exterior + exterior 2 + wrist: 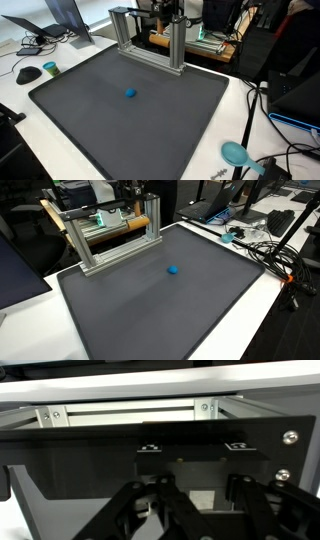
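Fingers [163, 495] closed beneath black panel [90, 455] bearing two unreadable labels [152, 447].

A big dark mat [120, 125] covers most of the white desk [15, 100]. A small blue lump [130, 94] sits alone near the mat's middle, well apart from everything else, and it shows in both exterior views. Off one corner of the mat, in an exterior view, a teal scoop-shaped thing [236, 153] lies on the desk near black cables [262, 110] that trail over the edge. Past the opposite side a dark mouse [28, 74] rests just beside a small teal-lidded tub [50, 68], with an open laptop [62, 18] behind them. In an exterior view a tangle of wires [262, 252] lies on the desk beside the mat.
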Controlling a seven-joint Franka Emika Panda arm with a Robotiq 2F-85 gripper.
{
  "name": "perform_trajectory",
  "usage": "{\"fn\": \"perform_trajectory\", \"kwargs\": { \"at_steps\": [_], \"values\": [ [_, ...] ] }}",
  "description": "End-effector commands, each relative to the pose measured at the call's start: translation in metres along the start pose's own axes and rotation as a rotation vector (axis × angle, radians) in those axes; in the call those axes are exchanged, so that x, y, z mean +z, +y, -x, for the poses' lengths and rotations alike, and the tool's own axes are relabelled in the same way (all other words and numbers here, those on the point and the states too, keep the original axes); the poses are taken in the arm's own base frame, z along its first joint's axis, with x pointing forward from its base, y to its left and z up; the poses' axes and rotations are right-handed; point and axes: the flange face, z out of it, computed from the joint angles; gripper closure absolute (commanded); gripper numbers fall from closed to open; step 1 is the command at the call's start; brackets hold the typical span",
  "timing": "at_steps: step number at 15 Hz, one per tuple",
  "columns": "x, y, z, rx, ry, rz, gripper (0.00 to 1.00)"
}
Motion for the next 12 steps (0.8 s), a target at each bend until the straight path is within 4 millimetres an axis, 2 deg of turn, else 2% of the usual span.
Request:
{"fn": "perform_trajectory", "kwargs": {
  "at_steps": [1,6,12],
  "values": [
    [-0.017,-0.002,-0.005,0.031,0.016,0.008,0.78],
    [-0.047,-0.003,-0.03,0.065,0.078,0.005,0.78],
    [-0.078,-0.007,-0.083,0.067,0.131,0.023,0.78]
  ]
}}
